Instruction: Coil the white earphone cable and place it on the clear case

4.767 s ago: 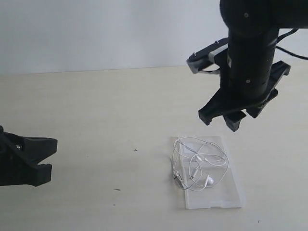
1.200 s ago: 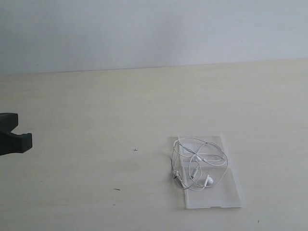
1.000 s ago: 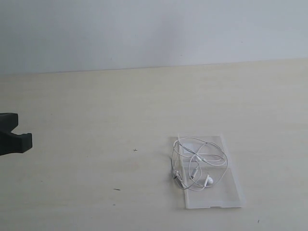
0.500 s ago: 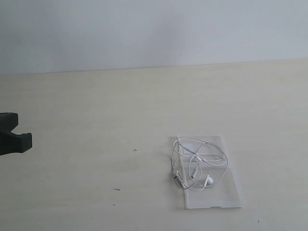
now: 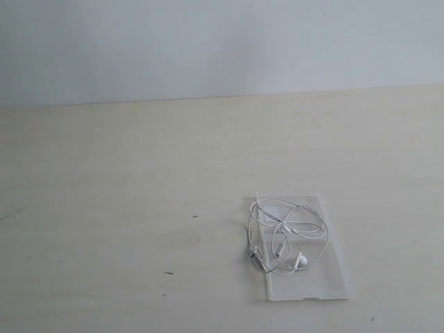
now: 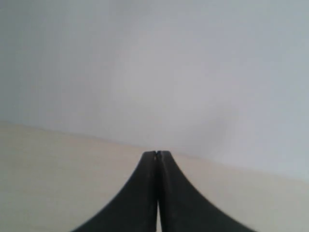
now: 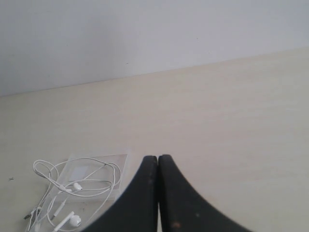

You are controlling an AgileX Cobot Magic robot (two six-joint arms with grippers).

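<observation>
Pale cream table (image 5: pixel 104 173), clear case (image 5: pixel 327 286) flat on it, small dark specks (image 5: pixel 168 273), perhaps debris

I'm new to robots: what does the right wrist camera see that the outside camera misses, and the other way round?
Only the right wrist view shows the right gripper: its two black jaws are pressed together, holding nothing. Only the exterior view shows the clear case laid out whole, both halves, plus the wide stretch of table to its left; no arm appears there at all. Both show the white earphone cable lying in loose loops on the case, the pale tabletop and the plain wall behind.
</observation>
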